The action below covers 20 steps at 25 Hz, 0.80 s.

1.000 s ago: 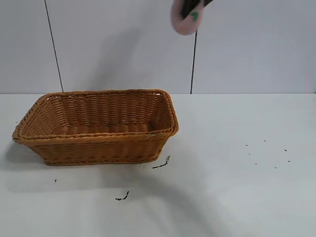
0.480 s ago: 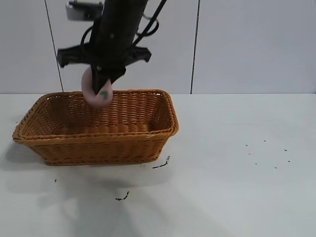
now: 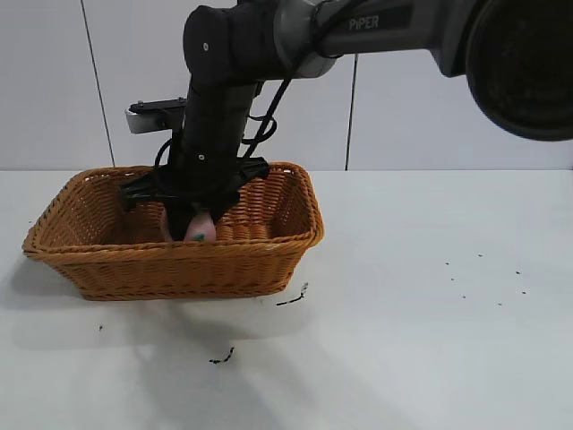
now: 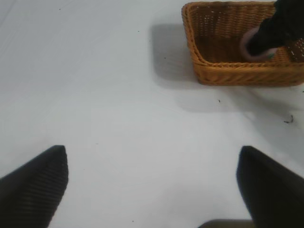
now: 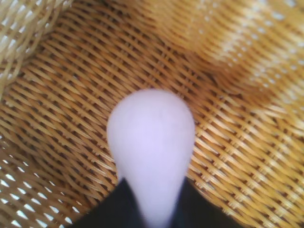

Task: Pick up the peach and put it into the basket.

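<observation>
Nearest the exterior camera lies the bare white table (image 3: 421, 340), flecked with a few dark marks. Beyond it stands the large rectangular orange-brown woven wicker basket (image 3: 179, 269), its braided rim toward the viewer.

Reaching down past that rim is the right gripper (image 3: 199, 226), on the black arm that comes in from above. The small rounded pale pink toy peach (image 3: 202, 227) sits between its fingers, low inside the basket and just above the woven floor; whether it touches the floor cannot be told. In the right wrist view the peach (image 5: 151, 142) bulges out ahead of the dark fingers, straight along the gripper's pointing line, with weave all around it. The fingers flank its base, but whether they pinch it or have begun to part cannot be told.

So the release is the step in hand: the peach lies directly below the tool, well within the walls.

The left gripper (image 4: 152, 187) hangs spread and empty, well apart from the basket (image 4: 237, 73).
</observation>
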{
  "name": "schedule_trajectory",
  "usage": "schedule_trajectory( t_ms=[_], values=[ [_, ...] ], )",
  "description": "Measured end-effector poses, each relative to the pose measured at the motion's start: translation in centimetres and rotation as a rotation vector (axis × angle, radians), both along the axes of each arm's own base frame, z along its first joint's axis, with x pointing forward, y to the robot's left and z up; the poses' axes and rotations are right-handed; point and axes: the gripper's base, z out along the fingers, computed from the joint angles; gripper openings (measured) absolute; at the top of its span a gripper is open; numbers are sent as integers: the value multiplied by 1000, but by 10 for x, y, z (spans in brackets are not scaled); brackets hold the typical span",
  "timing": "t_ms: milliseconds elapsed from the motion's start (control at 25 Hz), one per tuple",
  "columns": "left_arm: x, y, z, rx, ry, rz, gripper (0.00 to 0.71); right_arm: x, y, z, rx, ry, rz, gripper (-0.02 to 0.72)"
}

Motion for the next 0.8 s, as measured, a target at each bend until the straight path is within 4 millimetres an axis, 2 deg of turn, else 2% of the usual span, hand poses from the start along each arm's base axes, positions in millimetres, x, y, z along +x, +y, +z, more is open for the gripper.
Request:
schedule_trajectory(
  t_ms=[40, 80, 200, 280, 400, 440, 560, 640, 760, 800],
  values=[
    [0, 0, 0, 0, 0, 0, 693, 0, 0, 1, -1, 1, 0, 564],
    [0, 0, 0, 0, 0, 0, 693, 0, 0, 3, -4, -3, 9, 610],
    [0, 0, 0, 0, 0, 0, 693, -1, -1, 19, 2, -14, 17, 676],
    [0, 0, 0, 0, 0, 0, 693, 0, 0, 41, 18, -38, 18, 687],
    [0, 0, 0, 0, 0, 0, 693, -1, -2, 86, 57, -92, 22, 687],
    [0, 0, 0, 0, 0, 0, 693, -2, -4, 106, 76, -117, 19, 687],
    [0, 0, 0, 0, 0, 0, 693, 2, -20, 147, 126, -179, -17, 689],
    [0, 0, 0, 0, 0, 0, 693, 10, -39, 162, 141, -203, -63, 692],
    [0, 0, 0, 0, 0, 0, 693, 29, -75, 164, 102, -193, -139, 696],
    [0, 0, 0, 0, 0, 0, 693, 29, -75, 164, 102, -193, -139, 696]
  ],
)
